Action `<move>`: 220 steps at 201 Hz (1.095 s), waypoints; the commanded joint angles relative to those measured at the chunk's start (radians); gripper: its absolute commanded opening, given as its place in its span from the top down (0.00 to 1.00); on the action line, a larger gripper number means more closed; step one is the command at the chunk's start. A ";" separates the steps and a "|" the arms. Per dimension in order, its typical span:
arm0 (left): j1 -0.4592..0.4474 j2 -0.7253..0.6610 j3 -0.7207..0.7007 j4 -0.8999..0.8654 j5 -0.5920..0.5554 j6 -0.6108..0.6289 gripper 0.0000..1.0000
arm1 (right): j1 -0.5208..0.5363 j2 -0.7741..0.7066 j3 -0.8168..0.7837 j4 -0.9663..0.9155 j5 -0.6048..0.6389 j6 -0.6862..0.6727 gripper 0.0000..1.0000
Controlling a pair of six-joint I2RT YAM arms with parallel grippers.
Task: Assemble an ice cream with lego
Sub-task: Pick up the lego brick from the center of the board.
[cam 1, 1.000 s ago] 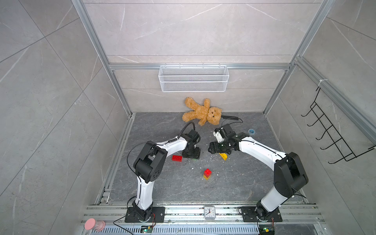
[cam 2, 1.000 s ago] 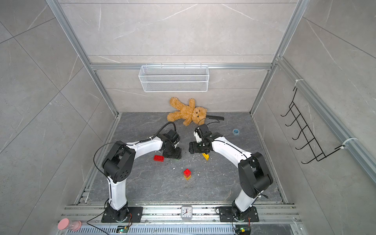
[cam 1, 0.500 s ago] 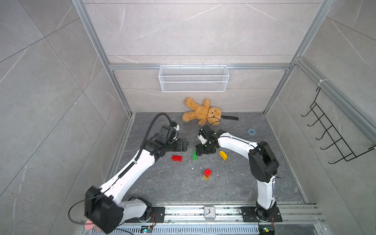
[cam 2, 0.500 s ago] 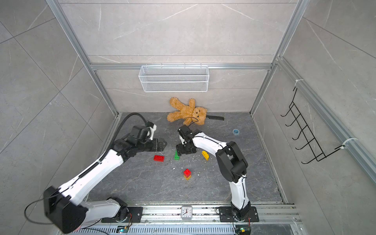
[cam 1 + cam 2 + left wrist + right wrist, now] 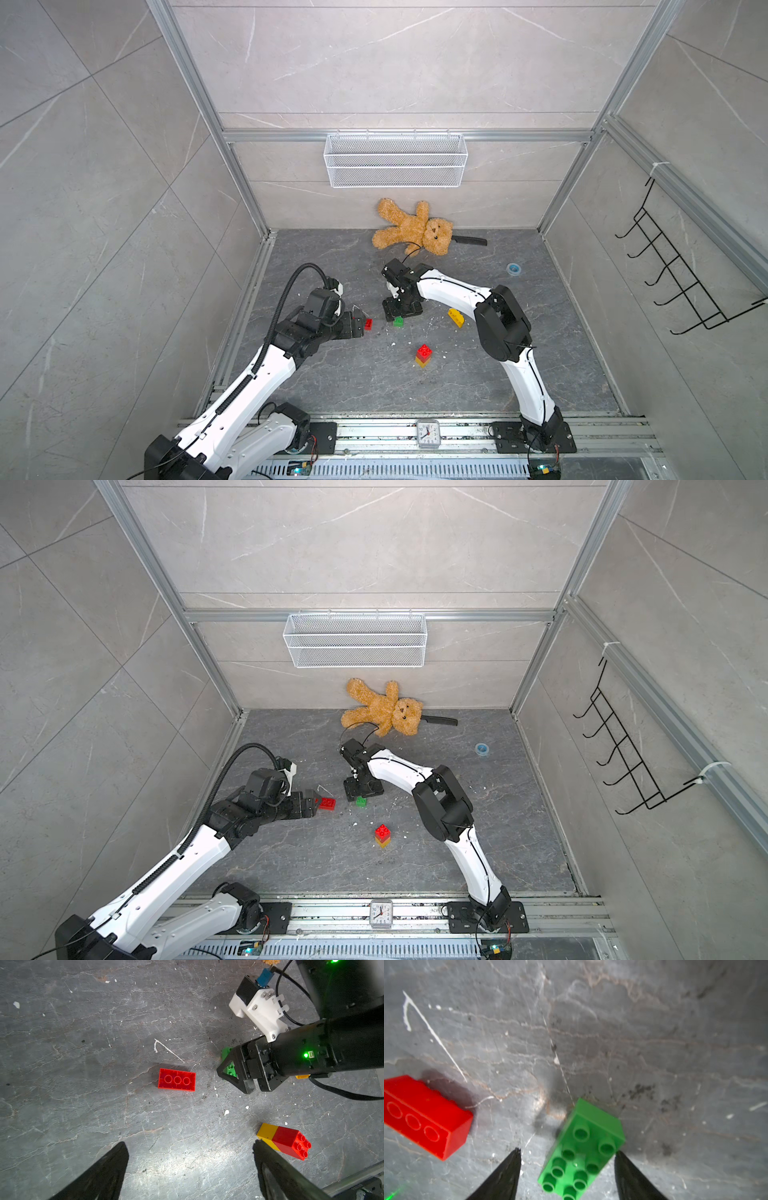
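Sitting studs-up just below mid-frame in both top views, the green brick (image 5: 398, 321) should feel light, stiff and slick; pinch its long flat sides. Your right gripper (image 5: 566, 1150) straddles it, jaws apart, unclamped. Your left gripper (image 5: 190, 1142) gapes wide, empty, near the red brick (image 5: 176, 1080).

Grey tile walls (image 5: 395, 62), dark veined floor (image 5: 540, 374), white wire basket (image 5: 395, 166), black hook rack (image 5: 685, 266).

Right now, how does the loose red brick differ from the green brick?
The red brick lies upside down, underside up; the green brick lies studs up. No hand surrounds the red brick; the green brick sits between the fingers of the open right hand. Both are long bricks on the floor.
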 commanded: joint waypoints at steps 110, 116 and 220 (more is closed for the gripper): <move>0.009 -0.019 -0.020 0.007 -0.040 -0.007 0.03 | 0.058 0.118 0.226 -0.239 0.207 -0.023 0.56; 0.009 -0.014 -0.017 0.003 -0.040 -0.005 0.03 | 0.059 0.121 0.230 -0.241 0.202 -0.023 0.56; 0.010 -0.002 -0.013 -0.002 -0.040 0.004 0.03 | 0.059 0.142 0.256 -0.238 0.183 -0.023 0.59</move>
